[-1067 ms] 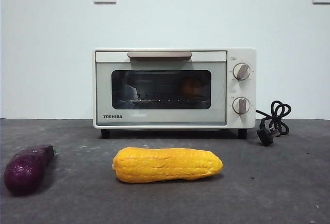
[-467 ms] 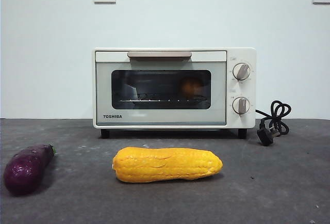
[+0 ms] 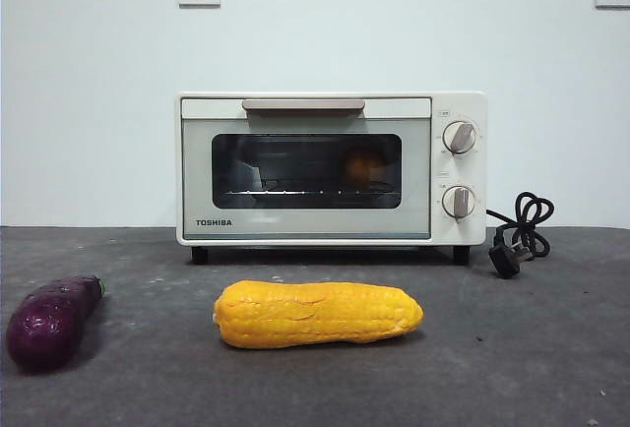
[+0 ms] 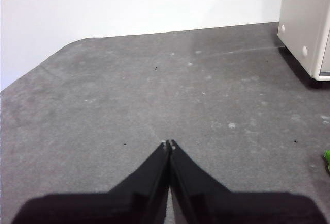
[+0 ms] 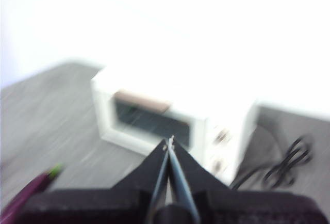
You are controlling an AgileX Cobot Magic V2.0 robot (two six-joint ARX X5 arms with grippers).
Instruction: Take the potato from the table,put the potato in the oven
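The round tan-brown potato (image 3: 365, 167) sits inside the cream-white oven (image 3: 332, 168), behind its closed dark glass door, in the middle of the frame. The left pincer (image 4: 168, 143) is squeezed tight and holds nothing above the dark grey table (image 4: 154, 95). The right pincer (image 5: 168, 140) is also squeezed tight and empty.

Potato (image 3: 365, 166) dim behind oven (image 3: 305, 225) glass

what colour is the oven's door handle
The bar handle on the cream-white toaster oven is a pale metallic beige-bronze, clearest in the front view.
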